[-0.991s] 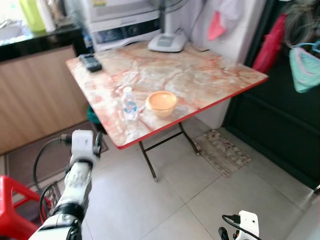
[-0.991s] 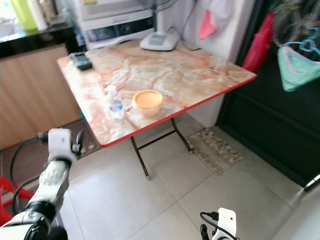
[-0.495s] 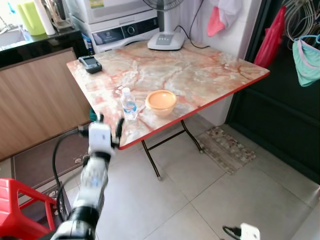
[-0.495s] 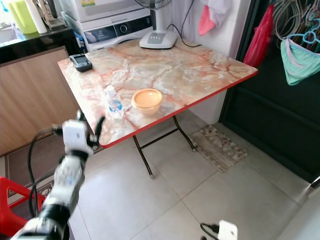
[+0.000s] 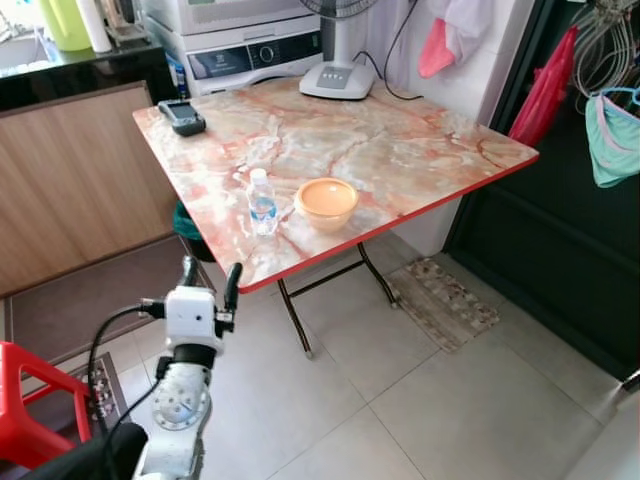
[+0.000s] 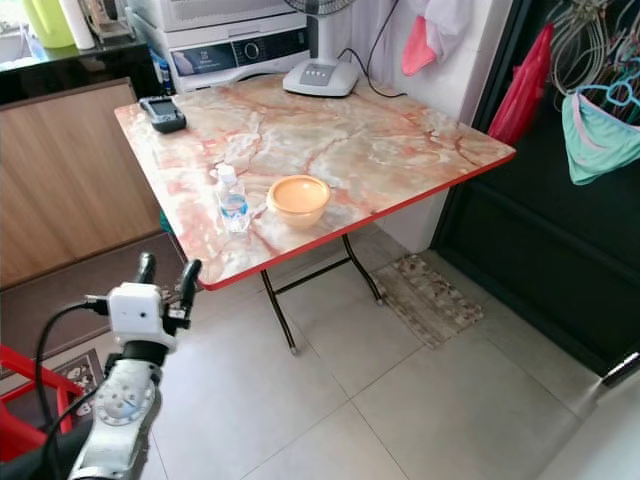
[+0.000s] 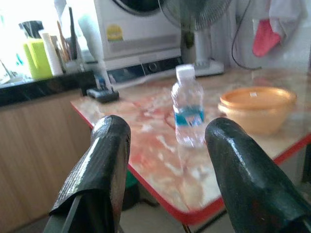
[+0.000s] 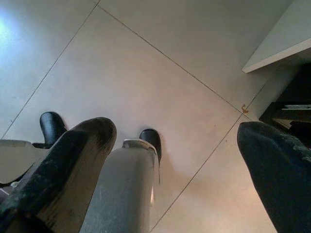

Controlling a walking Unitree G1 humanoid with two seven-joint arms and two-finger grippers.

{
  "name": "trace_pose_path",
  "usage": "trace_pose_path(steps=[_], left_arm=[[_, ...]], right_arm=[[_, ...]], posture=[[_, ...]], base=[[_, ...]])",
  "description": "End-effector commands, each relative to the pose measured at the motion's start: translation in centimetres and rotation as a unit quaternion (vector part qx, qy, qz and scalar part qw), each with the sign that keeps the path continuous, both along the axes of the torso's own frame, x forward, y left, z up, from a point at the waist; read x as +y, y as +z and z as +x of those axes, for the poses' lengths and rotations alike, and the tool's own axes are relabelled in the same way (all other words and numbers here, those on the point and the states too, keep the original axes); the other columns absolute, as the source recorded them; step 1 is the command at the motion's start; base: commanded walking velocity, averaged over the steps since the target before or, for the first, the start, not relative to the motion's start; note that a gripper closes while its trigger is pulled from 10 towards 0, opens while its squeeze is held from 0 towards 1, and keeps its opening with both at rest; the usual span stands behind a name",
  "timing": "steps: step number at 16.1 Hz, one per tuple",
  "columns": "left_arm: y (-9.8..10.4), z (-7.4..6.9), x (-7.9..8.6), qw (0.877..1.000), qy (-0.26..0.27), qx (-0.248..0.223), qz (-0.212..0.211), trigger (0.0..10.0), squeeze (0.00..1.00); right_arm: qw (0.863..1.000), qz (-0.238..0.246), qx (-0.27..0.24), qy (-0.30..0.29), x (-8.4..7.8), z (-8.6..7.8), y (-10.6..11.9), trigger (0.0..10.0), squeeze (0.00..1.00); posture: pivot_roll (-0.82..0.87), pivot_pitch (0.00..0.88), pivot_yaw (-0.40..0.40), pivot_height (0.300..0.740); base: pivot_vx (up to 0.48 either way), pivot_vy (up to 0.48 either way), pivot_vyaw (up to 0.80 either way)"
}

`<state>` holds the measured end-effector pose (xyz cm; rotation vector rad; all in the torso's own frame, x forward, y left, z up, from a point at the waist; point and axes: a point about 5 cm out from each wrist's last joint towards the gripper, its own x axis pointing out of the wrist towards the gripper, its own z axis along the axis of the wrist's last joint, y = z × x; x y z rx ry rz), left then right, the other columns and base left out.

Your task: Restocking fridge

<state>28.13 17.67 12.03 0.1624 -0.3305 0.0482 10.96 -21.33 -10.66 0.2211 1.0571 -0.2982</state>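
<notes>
Head camera first: the left gripper (image 5: 207, 284) is raised in front of the near edge of the marble-patterned, red-rimmed folding tabletop (image 5: 400, 150), fingers spread and nothing between them. At the gripper's 1 o'clock, on the tabletop near that edge, stands the small clear plastic water bottle with a blue label (image 5: 261, 203), upright. Just beside it, at its 3 o'clock, sits the round orange plastic bowl (image 5: 327, 203). A dark handheld device (image 5: 181, 116) lies at the far left corner, a white fan base (image 5: 337, 78) at the far edge. A red plastic stool (image 5: 30, 410) stands on the floor at the left.

Left wrist camera now: the two black fingers (image 7: 110, 160) frame the bottle (image 7: 188, 112), which stands apart from them, the orange bowl (image 7: 256, 108) next to it.

Right wrist camera: the right gripper (image 8: 175, 170) hangs open over the pale tiled floor (image 8: 160, 82), holding nothing.
</notes>
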Motion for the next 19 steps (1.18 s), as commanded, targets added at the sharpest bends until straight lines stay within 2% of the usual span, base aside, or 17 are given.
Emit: trace_pose_path(steps=[1, 3, 11, 15, 19], left_arm=[[0.8, 0.0, 0.2, 1.000, 0.002, -0.007, 0.005, 10.0, 0.00], [2.5, 0.2, -0.3, 1.000, -0.006, -0.024, 0.011, 10.0, 0.00], [3.1, 0.2, -1.5, 1.000, -0.029, -0.005, -0.004, 10.0, 0.00], [4.4, 0.0, -2.1, 0.999, -0.042, -0.024, 0.005, 10.0, 0.00], [5.9, 0.1, -1.7, 0.999, -0.022, -0.047, 0.007, 10.0, 0.00]], right_arm=[[1.000, 0.001, 0.000, 0.001, 0.1, -0.3, -0.1, 10.0, 0.00], [1.000, 0.002, 0.000, 0.004, 0.1, -0.6, -0.1, 10.0, 0.00], [1.000, 0.000, 0.009, 0.021, 0.1, -1.1, -0.3, 10.0, 0.00], [0.999, 0.000, 0.010, 0.030, 0.1, -1.1, -0.3, 10.0, 0.00], [0.998, -0.003, 0.009, 0.054, 0.2, -0.8, -0.2, 10.0, 0.00]], posture=[[0.18, 0.000, -0.029, 0.740], [0.18, 0.000, -0.030, 0.740], [0.16, 0.000, -0.027, 0.740], [0.17, 0.000, -0.032, 0.740], [0.19, 0.000, -0.041, 0.740]], base=[[0.000, 0.000, 0.00], [0.324, 0.000, 0.00], [0.412, 0.000, 0.00], [0.382, 0.000, 0.00], [0.412, 0.000, 0.00]])
